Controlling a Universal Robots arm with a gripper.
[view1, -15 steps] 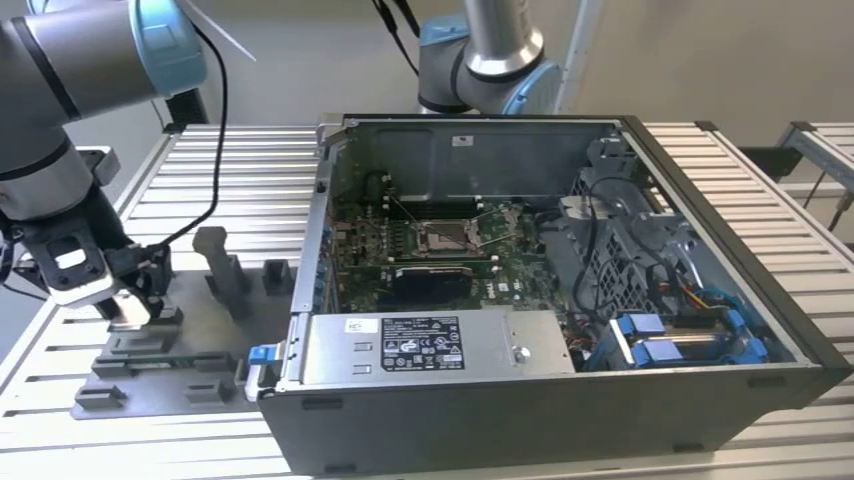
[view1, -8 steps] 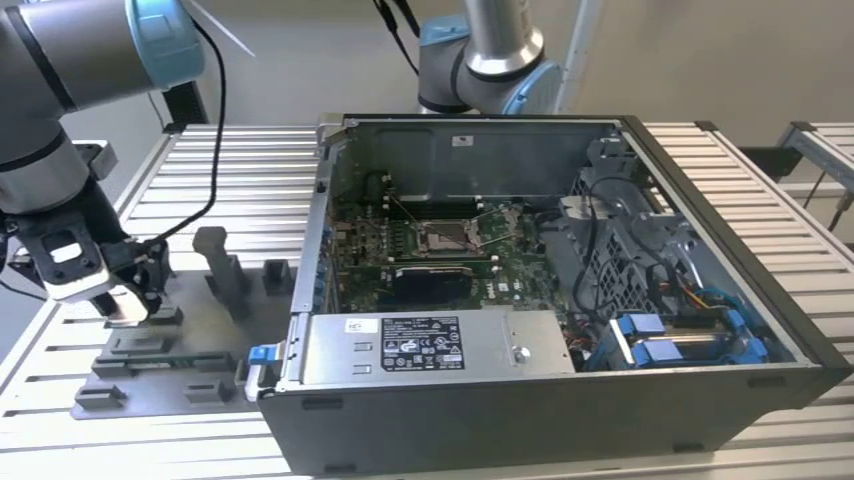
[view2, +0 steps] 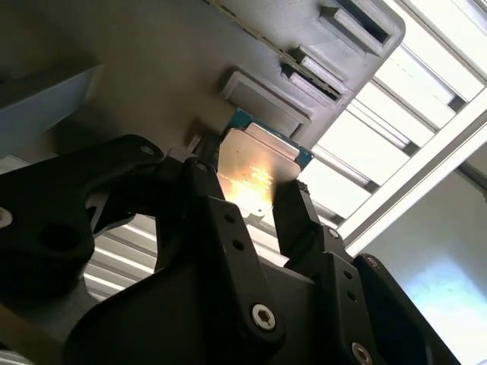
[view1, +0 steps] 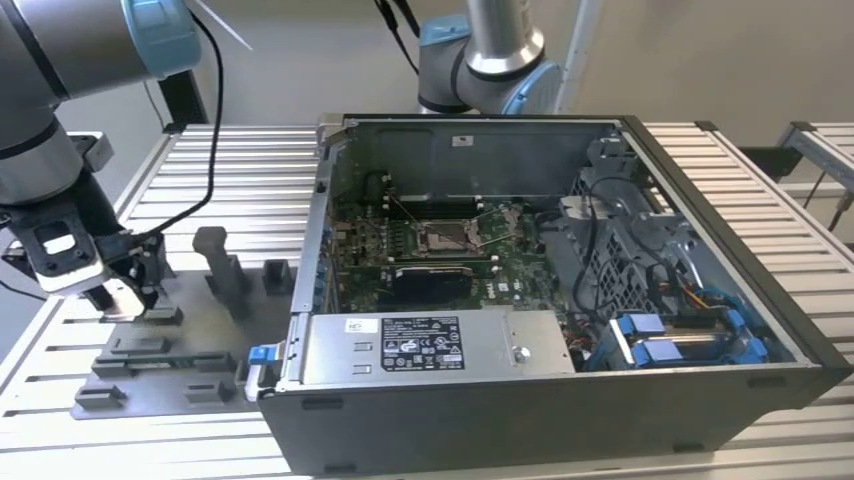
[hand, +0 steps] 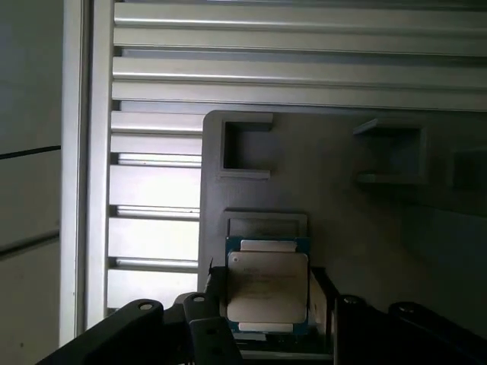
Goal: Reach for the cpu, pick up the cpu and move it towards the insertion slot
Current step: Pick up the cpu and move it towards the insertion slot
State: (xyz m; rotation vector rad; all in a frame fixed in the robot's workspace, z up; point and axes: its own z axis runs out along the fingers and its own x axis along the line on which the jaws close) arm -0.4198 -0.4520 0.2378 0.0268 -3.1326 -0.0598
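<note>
The gripper [view1: 120,300] hangs over the grey fixture plate [view1: 187,335] at the exterior view's left, clenched on the cpu [view2: 255,171]. In both wrist views its black fingers [view2: 300,209] press two opposite edges of the chip; the other two edges are free. In the first wrist view the cpu partly covers a shallow recess [hand: 266,226] in the plate. The insertion slot [view1: 447,235] lies well apart, inside the open computer case [view1: 534,400]. The case's side wall [view1: 318,240] and upright grey blocks [view1: 220,265] stand between gripper and slot. Open slatted table [view1: 240,180] surrounds the plate.
</note>
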